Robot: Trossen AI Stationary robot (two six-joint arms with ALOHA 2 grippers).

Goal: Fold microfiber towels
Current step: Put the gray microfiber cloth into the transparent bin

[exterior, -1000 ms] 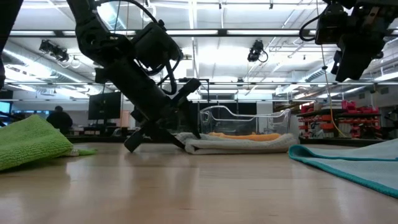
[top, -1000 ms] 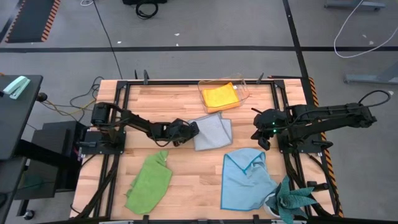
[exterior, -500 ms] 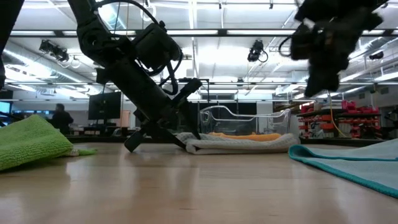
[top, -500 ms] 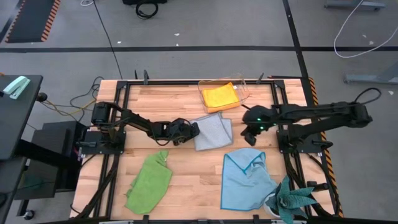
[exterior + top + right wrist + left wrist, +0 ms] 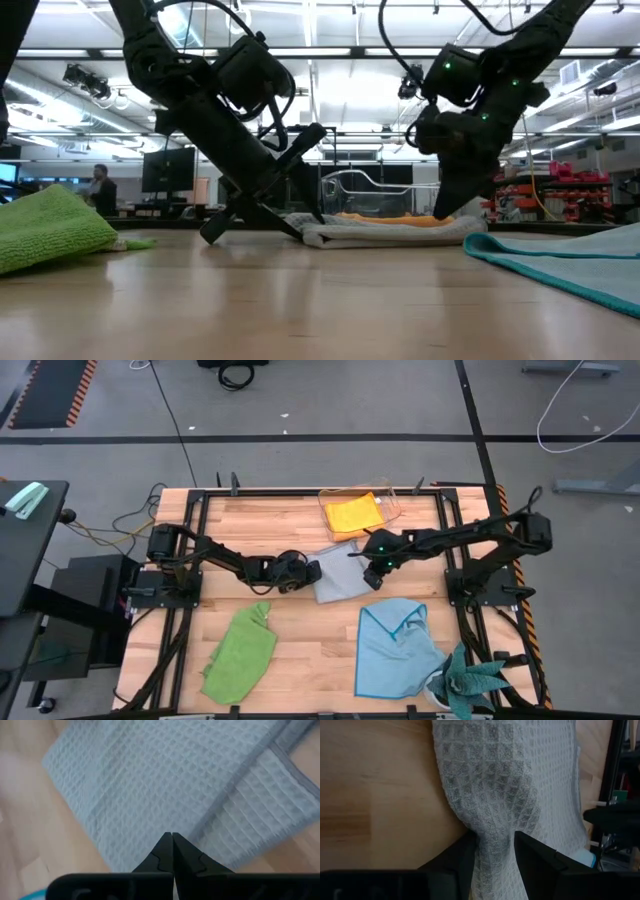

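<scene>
Wooden slatted table [image 5: 290, 630] on a black frame, carrying all items. Light blue microfibre towel [image 5: 395, 650], spread with one corner turned over, near the right front edge, just beside the teal spiky-leaved plant [image 5: 470, 685]. Lime green microfibre towel [image 5: 240, 655], rumpled, at the left front. Grey waffle-weave microfibre towel [image 5: 342, 572], part-folded in the table's middle, one layer lying offset on another in the right wrist view. Orange-yellow microfibre towel [image 5: 355, 515], folded, inside the clear plastic box [image 5: 392, 500] at the rear. Left pincer [image 5: 492, 851], low at the grey towel's left edge, its fingers part open on either side of a bunched ridge of the cloth. Right pincer [image 5: 372, 572], at the same towel's right edge, fingers pressed together with nothing between them; whether the tip touches the cloth cannot be told. Risk, as judged: if the left pincer closes on a gathered pinch and not a clean corner, a pull could drag both layers and skew or undo the fold; the closed right pincer, pushing down, could wrinkle the top layer.
</scene>
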